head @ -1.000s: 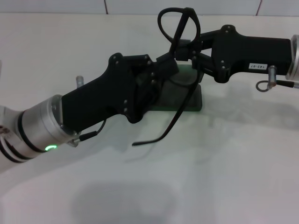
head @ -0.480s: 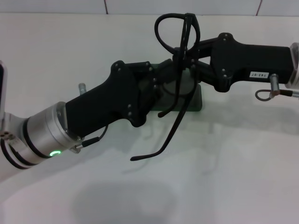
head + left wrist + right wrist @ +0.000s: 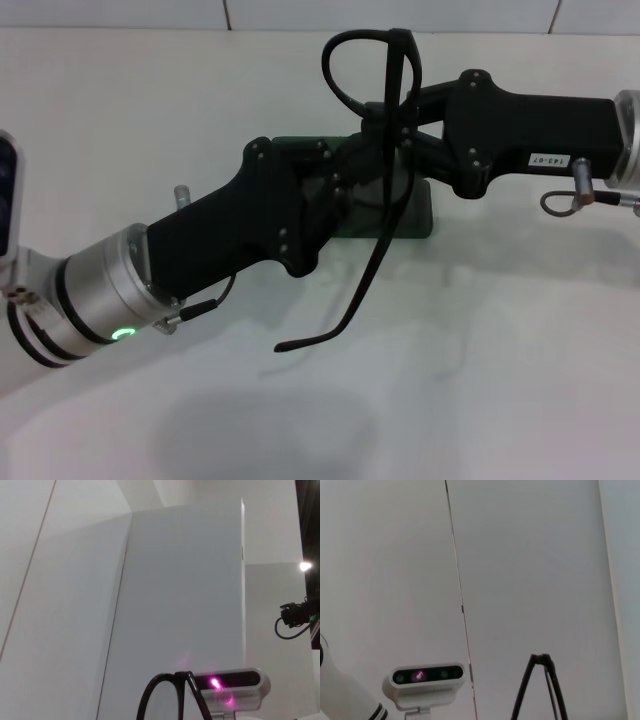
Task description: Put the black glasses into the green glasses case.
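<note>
Black glasses (image 3: 385, 150) are held above the case (image 3: 415, 210); right end effector (image 3: 385, 120) is gripping them, left end effector (image 3: 345, 170) grip unclear; folding pending.

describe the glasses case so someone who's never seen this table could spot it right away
On the white table, look where the two black arms meet in the middle. Beneath the left pincer and right pincer lies the green glasses case, mostly hidden by them. It is the only dark green, flat thing with rounded corners; the black glasses held above it have plastic frames.
</note>
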Motion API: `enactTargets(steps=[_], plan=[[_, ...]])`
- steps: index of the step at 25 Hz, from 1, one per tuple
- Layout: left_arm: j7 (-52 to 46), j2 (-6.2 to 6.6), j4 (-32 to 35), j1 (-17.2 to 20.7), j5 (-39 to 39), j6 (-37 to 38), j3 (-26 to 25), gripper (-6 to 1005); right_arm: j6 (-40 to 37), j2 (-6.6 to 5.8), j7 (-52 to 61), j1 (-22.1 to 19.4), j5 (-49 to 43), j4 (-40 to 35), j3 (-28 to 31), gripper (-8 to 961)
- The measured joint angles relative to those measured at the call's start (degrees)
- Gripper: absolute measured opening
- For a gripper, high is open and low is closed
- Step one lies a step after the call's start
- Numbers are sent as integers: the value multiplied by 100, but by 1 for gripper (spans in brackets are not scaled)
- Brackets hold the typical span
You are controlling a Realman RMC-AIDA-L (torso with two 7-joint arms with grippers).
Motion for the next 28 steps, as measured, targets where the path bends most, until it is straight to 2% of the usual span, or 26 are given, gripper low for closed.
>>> enactTargets(steps=[21,25,28], plan=[[26,1,-66,-13,-33,-169,-1,41,29,-2,-191,40,193,149,-50,107],[26,30,-11,53,-36,-29,-3,41,-23,-20,-224,-43,219,158,182,107],[19,61,57,148,-39,65,-25,42,-368,-54,-224,-171,386,165,579,107]])
